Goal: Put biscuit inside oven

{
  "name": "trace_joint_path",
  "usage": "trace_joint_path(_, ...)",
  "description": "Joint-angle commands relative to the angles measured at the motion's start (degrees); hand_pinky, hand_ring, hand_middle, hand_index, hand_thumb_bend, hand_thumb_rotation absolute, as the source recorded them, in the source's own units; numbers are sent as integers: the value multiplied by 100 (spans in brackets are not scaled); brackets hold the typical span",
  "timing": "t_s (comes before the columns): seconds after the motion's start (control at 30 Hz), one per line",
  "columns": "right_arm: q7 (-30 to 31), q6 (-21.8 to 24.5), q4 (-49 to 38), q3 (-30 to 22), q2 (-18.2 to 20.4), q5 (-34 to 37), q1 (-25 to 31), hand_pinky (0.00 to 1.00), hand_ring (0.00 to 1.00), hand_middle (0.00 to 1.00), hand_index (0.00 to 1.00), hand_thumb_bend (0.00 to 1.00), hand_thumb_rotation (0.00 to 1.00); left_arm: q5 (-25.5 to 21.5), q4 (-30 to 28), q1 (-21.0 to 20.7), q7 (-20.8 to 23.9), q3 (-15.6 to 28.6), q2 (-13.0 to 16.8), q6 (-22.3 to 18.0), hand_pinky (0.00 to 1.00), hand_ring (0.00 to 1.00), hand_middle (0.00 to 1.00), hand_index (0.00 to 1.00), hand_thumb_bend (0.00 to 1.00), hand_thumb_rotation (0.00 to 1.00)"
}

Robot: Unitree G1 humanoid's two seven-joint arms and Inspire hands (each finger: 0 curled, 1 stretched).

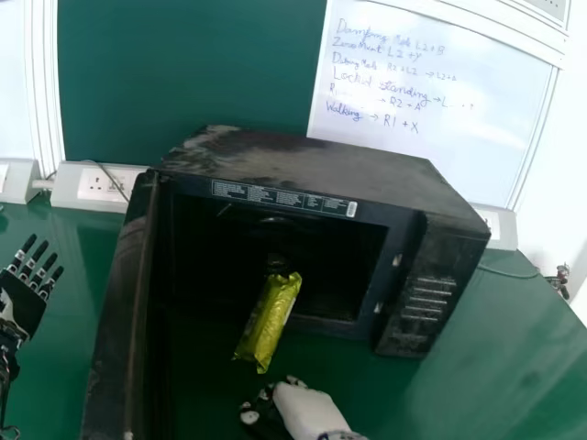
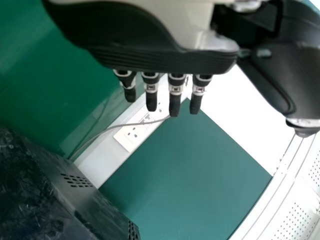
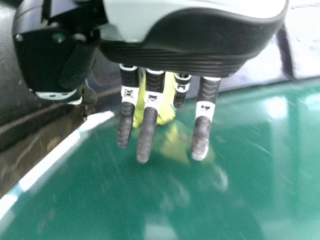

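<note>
Across the glossy green tabletop (image 1: 486,357) stands the boxy black oven (image 1: 307,165). I have my white-and-black right hand (image 1: 307,409) before its opening, fingers partly curled, with the shiny yellow-green biscuit packet (image 1: 269,321) slanting just beyond, at the oven's open front; left of the oven, my black left hand (image 1: 23,302) has extended fingers.

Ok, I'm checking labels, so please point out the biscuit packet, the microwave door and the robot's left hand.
Biscuit packet (image 1: 269,321): head view, middle of its wrapper.
Microwave door (image 1: 121,312): head view, its dark surface.
Left hand (image 1: 26,297): head view, base of its fingers.
</note>
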Motion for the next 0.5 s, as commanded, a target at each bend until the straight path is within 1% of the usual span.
trace_joint_path(0.0,123,110,141,381,608,-82,-160,45,53,57,63,44,62,-34,-111,-16,57,-34,-86,-39,100,100,100,100,59,18)
trace_joint_path(0.03,181,154,188,365,636,-76,-244,51,58,61,66,43,53,-44,-127,-9,70,-27,-89,-32,100,100,100,100,59,18)
trace_joint_path(0.07,246,205,238,354,665,-81,-330,53,60,63,68,41,45,-37,-143,3,67,-27,-81,-26,100,100,100,100,59,17)
trace_joint_path(0.1,283,245,279,342,690,-58,-406,54,61,64,69,40,39,-29,-148,12,64,-25,-78,-24,100,100,100,100,58,18)
trace_joint_path(0.13,309,280,324,337,709,-43,-478,54,62,64,68,39,35,-32,-141,18,58,-16,-74,-21,100,100,100,100,58,19)
trace_joint_path(0.2,372,341,427,341,728,-42,-622,51,61,65,67,35,22,-29,-125,31,36,-5,-68,-25,100,100,100,100,59,19)
trace_joint_path(0.23,362,371,469,334,739,9,-671,51,60,64,67,36,17,-21,-134,36,34,-8,-66,-29,100,100,100,100,60,19)
trace_joint_path(0.27,328,407,505,330,750,66,-707,48,57,61,64,41,7,-27,-153,37,58,-8,-71,-25,100,100,100,100,59,19)
trace_joint_path(0.37,172,471,576,311,773,264,-766,43,53,58,62,45,1,-42,-164,26,83,-12,-79,-22,100,100,100,99,58,19)
trace_joint_path(0.4,66,471,600,306,765,357,-778,42,52,58,62,46,0,-29,-163,28,60,-22,-74,-30,100,100,100,99,58,19)
trace_joint_path(0.43,5,477,611,303,756,432,-794,43,54,59,62,47,0,-20,-161,30,45,-31,-72,-35,100,100,100,99,57,20)
trace_joint_path(0.47,-24,497,625,298,750,507,-819,44,55,60,56,48,6,-7,-170,32,49,-42,-70,-33,100,100,100,99,57,20)
